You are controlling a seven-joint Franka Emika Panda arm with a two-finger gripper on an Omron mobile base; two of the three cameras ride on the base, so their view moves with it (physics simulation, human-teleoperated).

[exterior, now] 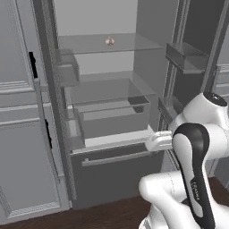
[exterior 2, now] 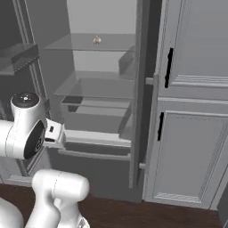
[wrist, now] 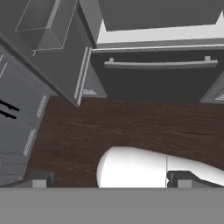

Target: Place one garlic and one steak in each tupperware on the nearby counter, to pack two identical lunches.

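One garlic (exterior: 109, 41) (exterior 2: 96, 40) lies on the upper glass shelf (exterior: 129, 44) (exterior 2: 67, 43) of the open fridge, toward the far wall. Below it is a clear drawer (exterior: 112, 118) (exterior 2: 95, 116), and lower a dark drawer with a bar handle (exterior: 116, 159) (wrist: 159, 64). The pincer (wrist: 109, 179) is near, low, over the dark wood floor (wrist: 109, 127); its fingertips (wrist: 41, 179) are spread wide and pinch nothing.

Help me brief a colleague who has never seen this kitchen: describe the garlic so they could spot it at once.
Look into the tall open grey fridge with its doors swung wide. On its upper clear glass shelf, toward the back, sits the small pale round garlic bulb. It is the lone item on that shelf, above the translucent drawers.
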